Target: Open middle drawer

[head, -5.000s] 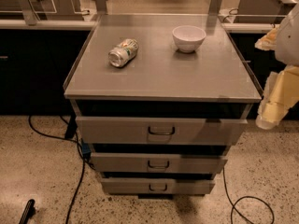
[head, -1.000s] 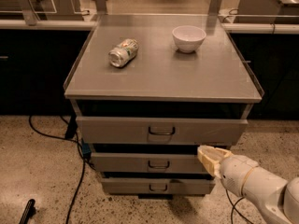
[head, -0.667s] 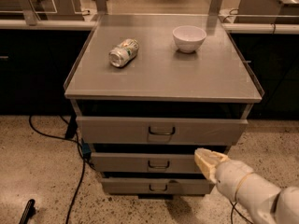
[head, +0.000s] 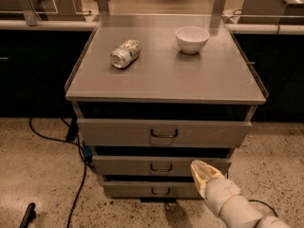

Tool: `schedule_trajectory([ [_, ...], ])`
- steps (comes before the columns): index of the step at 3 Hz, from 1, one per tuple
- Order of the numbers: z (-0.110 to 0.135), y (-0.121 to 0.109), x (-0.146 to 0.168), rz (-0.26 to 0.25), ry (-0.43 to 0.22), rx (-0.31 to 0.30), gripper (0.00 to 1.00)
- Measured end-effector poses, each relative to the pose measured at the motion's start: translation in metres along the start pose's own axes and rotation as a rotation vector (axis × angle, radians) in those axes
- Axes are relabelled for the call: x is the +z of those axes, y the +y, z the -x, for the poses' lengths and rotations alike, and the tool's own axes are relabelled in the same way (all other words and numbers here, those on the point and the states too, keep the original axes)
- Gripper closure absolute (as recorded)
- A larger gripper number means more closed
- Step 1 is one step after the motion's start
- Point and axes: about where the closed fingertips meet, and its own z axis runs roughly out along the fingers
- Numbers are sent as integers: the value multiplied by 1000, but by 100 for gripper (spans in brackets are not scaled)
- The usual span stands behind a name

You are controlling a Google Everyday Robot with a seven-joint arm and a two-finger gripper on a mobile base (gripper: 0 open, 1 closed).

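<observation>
1. Task state: the middle drawer (head: 123,166) sits between the top drawer (head: 114,133) and the bottom drawer (head: 128,190); its front shows no tray behind it, so I judge it not yet pulled out; nothing of the opening looks done.
2. The gripper (head: 196,166) is low at the front of the table (head: 166,80), its tip over the right part of the middle drawer's front; the arm (head: 237,208) runs in from the lower right corner.
3. The handle (head: 161,167) of the middle drawer lies just to the left of the gripper tip, apart from it; nothing is hooked on it or holding it.
4. Left to do, by my reading: bring the tip across to the handle, take hold, pull the drawer straight out.
5. Hard to make out: whether the gripper is open or closed, cannot tell; whether its tip touches the drawer front or hangs just before it, cannot tell either.
6. Hidden or cut off: the arm leaves the view at the bottom right; the drawers' insides are not shown; dark gaps above each front hide their depth.
7. On the table top: a can (head: 126,53) lying on its side and a white bowl (head: 192,38), well apart; neither is near the gripper.
8. A cable (head: 80,184) trails over the floor (head: 38,175) on the left.
</observation>
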Motion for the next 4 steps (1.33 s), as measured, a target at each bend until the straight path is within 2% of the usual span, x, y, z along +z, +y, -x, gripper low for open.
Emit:
schedule_trajectory([
  [1, -46, -13, 34, -40, 8, 124, 100],
  [2, -64, -2, 42, -15, -1, 197, 100],
  [3, -69, 4, 45, -24, 27, 184, 100],
  [4, -98, 11, 61, -51, 71, 223, 100],
])
